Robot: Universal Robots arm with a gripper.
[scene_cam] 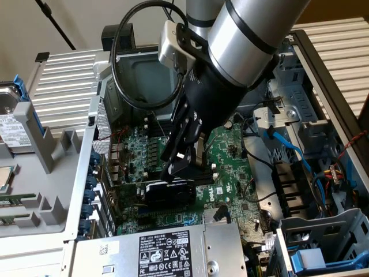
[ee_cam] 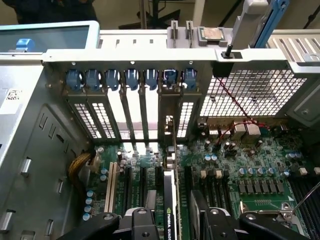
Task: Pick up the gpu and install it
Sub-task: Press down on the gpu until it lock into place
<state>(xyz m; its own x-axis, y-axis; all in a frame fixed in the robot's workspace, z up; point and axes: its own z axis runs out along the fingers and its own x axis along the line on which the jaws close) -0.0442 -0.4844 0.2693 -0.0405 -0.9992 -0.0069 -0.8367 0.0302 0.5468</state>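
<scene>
Nearest the lens: the hand (ee_cam: 172, 222) itself, black fingers (ee_cam: 140, 227) spread either side of the gpu (ee_cam: 171, 210), seen edge-on from the wrist view.
Gpu position: standing on edge in the motherboard (scene_cam: 230, 150), black cooler facing the exterior view, directly under the hand (scene_cam: 185, 164).
Gpu from outside: there's the gpu (scene_cam: 167, 193), low in the open computer case (ee_cam: 30, 150), upright among the expansion slots.
Long axis: runs from between the fingers straight toward the rear slot brackets (ee_cam: 130, 80) with their blue clips; the card's end bracket looks lined up with one of those openings.
Hand state: jaws only partly open, straddling the card's top edge with a finger on each side. I can't make out whether either finger actually touches it.
Judgement: the card looks seated, or very nearly so, and the hand isn't clamping it.
Arm: big silver arm (scene_cam: 248, 29) leaning in from above, wrist angled down into the case.
</scene>
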